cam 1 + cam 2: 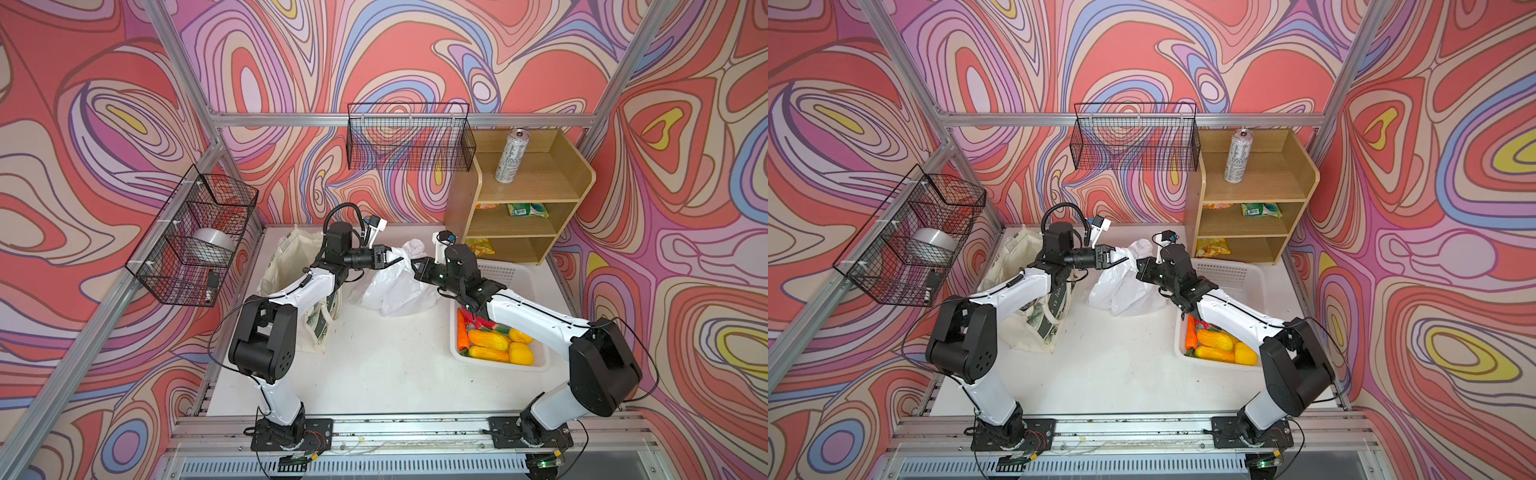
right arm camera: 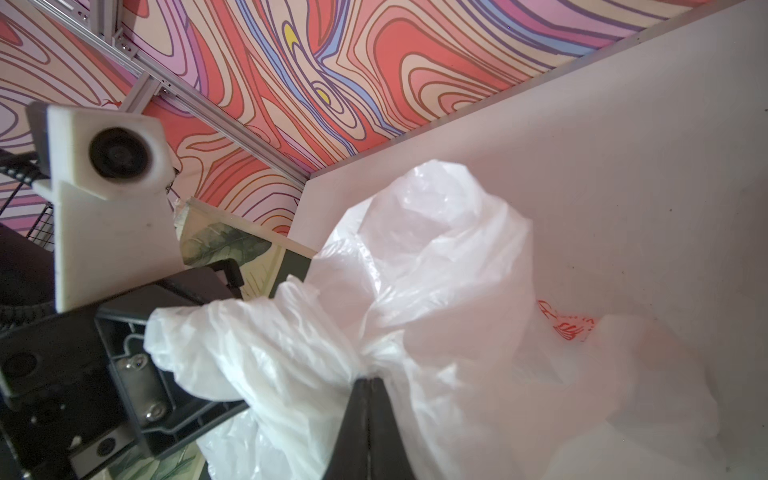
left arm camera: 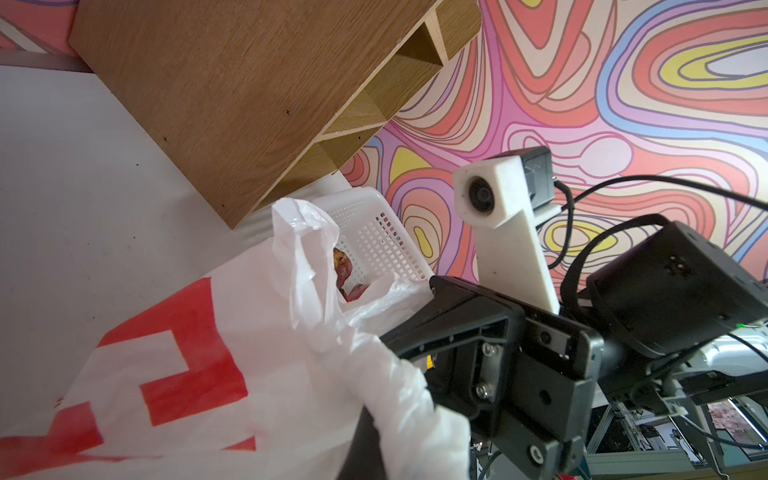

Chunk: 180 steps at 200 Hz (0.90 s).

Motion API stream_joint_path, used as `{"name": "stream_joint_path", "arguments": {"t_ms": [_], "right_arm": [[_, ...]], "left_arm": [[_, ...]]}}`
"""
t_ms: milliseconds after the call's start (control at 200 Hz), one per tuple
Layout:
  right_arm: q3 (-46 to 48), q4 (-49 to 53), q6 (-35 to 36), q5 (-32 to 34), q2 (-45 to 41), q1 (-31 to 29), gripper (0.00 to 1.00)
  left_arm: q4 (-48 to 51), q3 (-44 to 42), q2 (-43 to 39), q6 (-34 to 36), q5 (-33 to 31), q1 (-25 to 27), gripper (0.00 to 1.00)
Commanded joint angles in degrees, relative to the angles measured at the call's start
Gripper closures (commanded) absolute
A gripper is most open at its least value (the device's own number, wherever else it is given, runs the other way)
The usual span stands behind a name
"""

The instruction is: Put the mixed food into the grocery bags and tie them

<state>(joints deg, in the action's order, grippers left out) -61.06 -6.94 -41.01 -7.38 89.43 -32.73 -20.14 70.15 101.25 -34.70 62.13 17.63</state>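
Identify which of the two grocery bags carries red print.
The thin white plastic bag, crumpled mid-table; the cream canvas tote at the left shows green print instead.

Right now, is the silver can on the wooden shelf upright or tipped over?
Upright. In both top views the silver can stands on its base on the wooden shelf's top board, lid end up.

Both top views look down from high above my near edge over the whole table (image 1: 386, 374), while my left wrist camera (image 2: 116, 156) faces right and my right wrist camera (image 3: 482, 193) faces left, both close on the same white plastic bag (image 3: 187, 374) and on each other.
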Motion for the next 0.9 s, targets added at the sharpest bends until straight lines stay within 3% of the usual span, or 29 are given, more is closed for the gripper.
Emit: {"name": "stream_joint_path", "arguments": {"t_ms": [0,155,446,711,896], "right_arm": [[3.36,6.96,0.33,0.30,1.05,-0.05,1.00],[3.49,6.32,0.42,-0.17,-0.02,-0.07,1.00],[3.75,5.13,0.78,-1.75,-1.03,-0.05,1.00],[3.84,4.45,1.51,-2.73,-1.29,-0.05,1.00],[4.10,3.77,1.68,-2.92,-1.05,-0.05,1.00]], "left_arm": [[-7.87,2.75,-1.15,-1.37,2.33,-1.81,0.86],[-9.14,1.93,-1.24,-2.24,3.06,-1.85,0.79],[-7.18,1.48,-1.11,-1.16,2.22,-1.81,0.79],[15.30,4.95,-7.77,18.58,-7.64,-1.05,0.71],[41.31,15.96,-8.21,37.04,-16.09,2.91,0.63]]}}
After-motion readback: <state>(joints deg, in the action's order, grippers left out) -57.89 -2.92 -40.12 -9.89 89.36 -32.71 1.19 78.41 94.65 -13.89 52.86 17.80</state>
